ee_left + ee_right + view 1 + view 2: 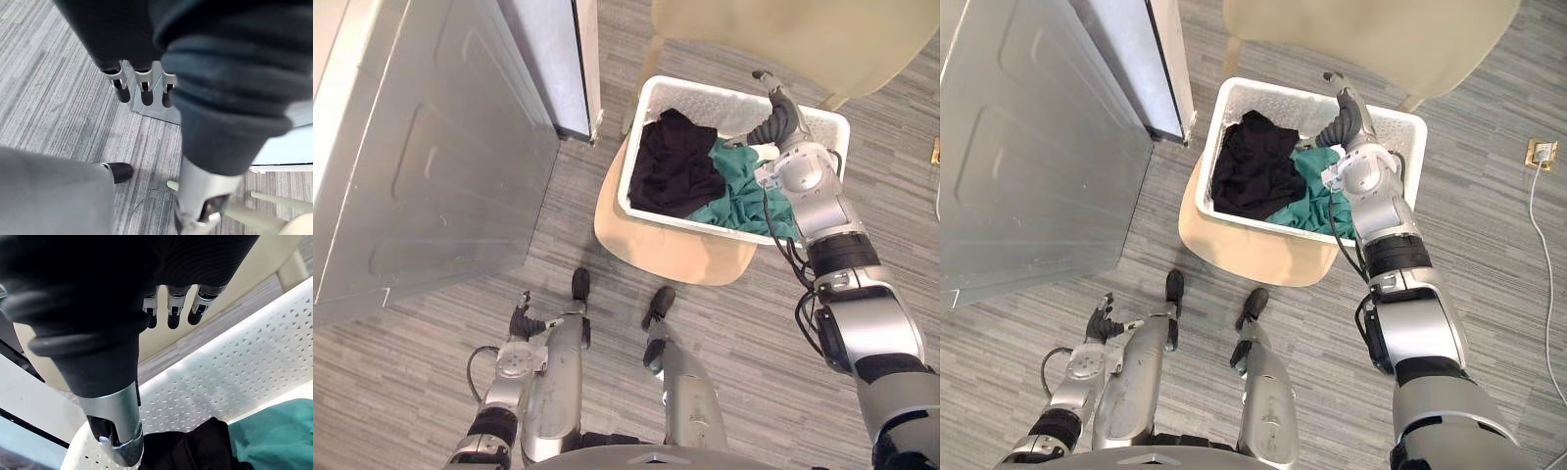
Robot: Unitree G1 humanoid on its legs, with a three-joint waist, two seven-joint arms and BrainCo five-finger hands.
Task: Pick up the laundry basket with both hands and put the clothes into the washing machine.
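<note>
Grey carpet, and the laundry basket [724, 103] sits on the chair [666, 250] seat, clothes [671, 162] inside. Right robot hand [778, 117] hovers straight-fingered and empty over its far rim; left robot hand [522, 318] hangs relaxed, empty. A one-sided lift would likely tip it, spilling clothes.

Left of the basket [705, 103], a strip of bare floor [578, 181] runs to the washing machine [431, 147]. Behind the basket the chair back [783, 34] stands close. Right of the basket, floor lies open.
</note>
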